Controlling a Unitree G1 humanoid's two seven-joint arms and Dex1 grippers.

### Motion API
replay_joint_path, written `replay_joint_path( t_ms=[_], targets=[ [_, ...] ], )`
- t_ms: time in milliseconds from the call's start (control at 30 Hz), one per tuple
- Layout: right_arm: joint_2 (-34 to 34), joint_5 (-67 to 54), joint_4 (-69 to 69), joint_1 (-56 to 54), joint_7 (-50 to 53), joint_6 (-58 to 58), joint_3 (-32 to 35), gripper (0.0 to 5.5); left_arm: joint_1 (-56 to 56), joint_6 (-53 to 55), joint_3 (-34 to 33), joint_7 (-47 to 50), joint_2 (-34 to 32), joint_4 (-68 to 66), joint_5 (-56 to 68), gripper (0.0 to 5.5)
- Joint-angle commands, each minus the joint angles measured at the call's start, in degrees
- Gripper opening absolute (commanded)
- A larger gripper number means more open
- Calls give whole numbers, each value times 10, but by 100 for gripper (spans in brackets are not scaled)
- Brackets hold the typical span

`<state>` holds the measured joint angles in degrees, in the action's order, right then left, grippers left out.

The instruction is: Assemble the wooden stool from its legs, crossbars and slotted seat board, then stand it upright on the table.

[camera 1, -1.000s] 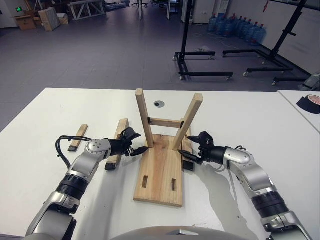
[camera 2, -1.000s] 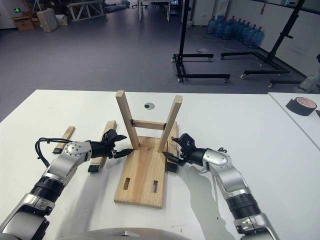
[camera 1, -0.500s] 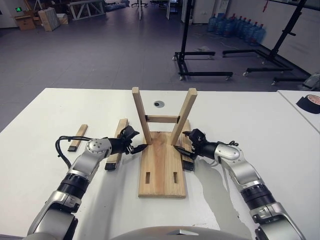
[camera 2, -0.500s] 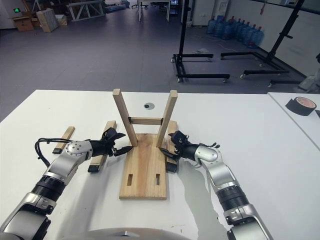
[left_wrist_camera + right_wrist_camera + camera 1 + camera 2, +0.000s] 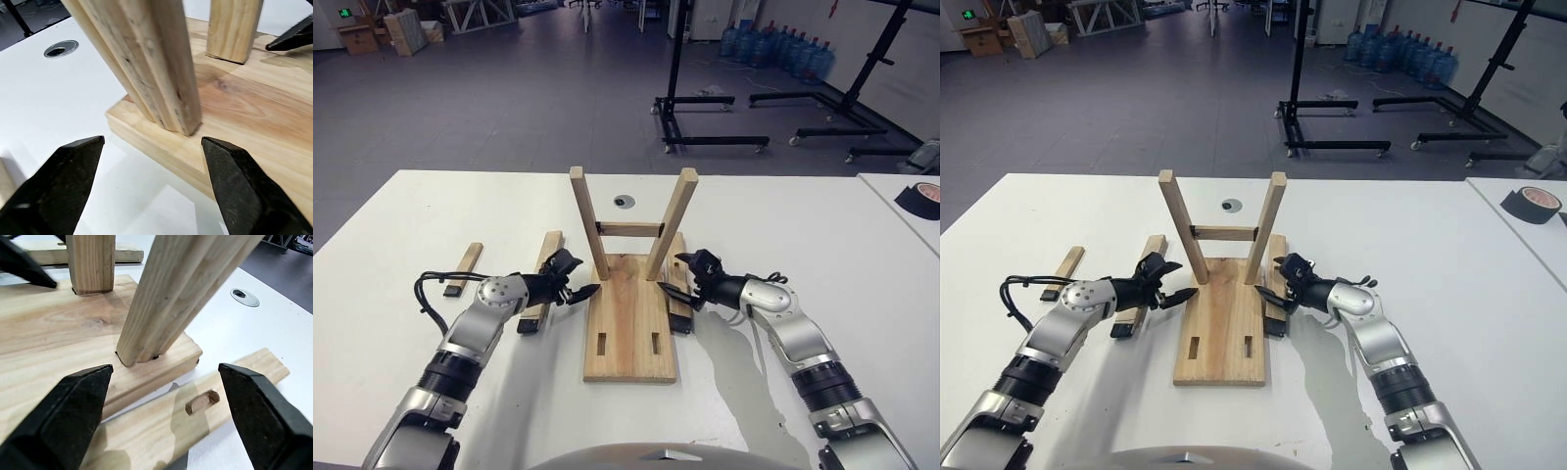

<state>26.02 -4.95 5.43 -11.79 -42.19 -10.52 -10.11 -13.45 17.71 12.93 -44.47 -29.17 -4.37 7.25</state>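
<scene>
The slotted seat board lies flat on the white table. Two legs joined by a crossbar stand in its far slots, splaying outward. My left gripper is open just left of the left leg's base, touching nothing. My right gripper is open beside the right leg's base. A loose leg lies flat along the board's right edge, under the right gripper. Another loose leg lies left of the board.
A short crossbar piece lies further left on the table. A round cable hole sits behind the legs. A roll of black tape rests on the neighbouring table at the right. Black metal racks stand on the floor beyond.
The seat board with its two legs has been swung straight, from angled toward the left to square with me. Both grippers stayed open at the leg bases.
</scene>
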Motion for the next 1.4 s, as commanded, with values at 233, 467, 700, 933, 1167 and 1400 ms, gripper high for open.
replay_joint_path(
  t_ms=[233,467,700,933,1167,1400],
  targets=[
    [-35,-95,-110,57,64,-85,106,400,57,121,-209,80,-47,141,79,364],
    [-136,-154,-192,117,184,-157,131,400,106,54,-288,210,-45,-22,10,364],
    [-153,-156,-221,131,210,-187,104,400,89,12,-289,217,-37,-142,7,364],
    [-151,-160,-224,114,210,-198,101,400,88,-9,-253,183,-31,-210,-1,364],
    [-148,-152,-227,112,211,-199,92,400,93,-17,-249,176,-25,-236,6,280],
    [-141,-143,-228,110,213,-195,83,400,101,-18,-247,182,-15,-243,12,166]
  ],
)
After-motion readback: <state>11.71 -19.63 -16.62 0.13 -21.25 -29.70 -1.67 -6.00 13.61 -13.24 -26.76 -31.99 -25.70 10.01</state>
